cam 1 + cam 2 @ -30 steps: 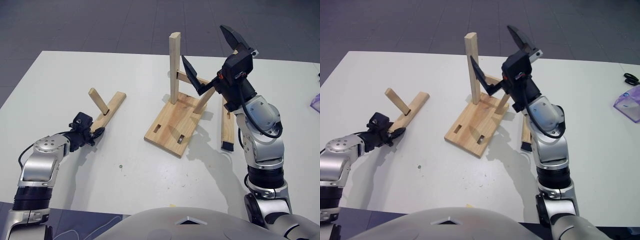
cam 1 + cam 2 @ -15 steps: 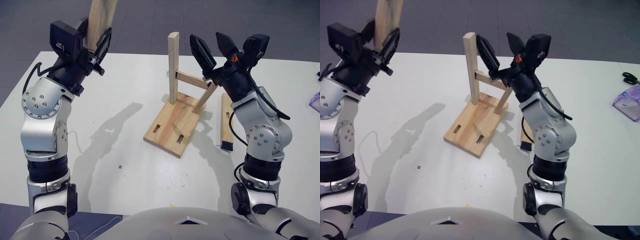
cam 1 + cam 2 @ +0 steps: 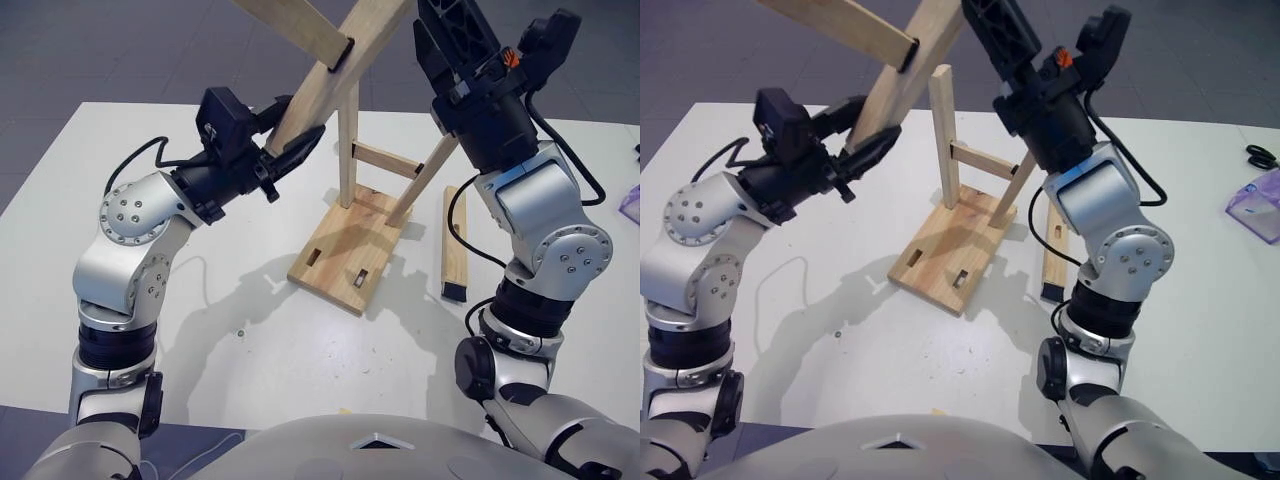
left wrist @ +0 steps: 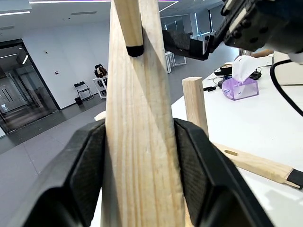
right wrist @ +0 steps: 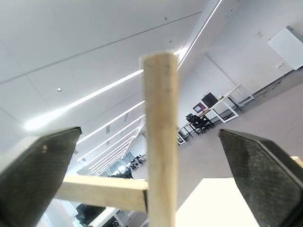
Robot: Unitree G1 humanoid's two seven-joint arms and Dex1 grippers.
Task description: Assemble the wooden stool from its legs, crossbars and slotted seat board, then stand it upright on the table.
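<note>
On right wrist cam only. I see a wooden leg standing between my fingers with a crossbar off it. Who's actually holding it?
Observer: The left gripper is shut on the lower end of that leg. The right gripper is open around it, not touching.
Operator: Where's the seat board?
Observer: The seat board lies flat on the table, with two legs and a crossbar already standing in its far end.
Operator: Any slots left?
Observer: Two empty slots at its near end.
</note>
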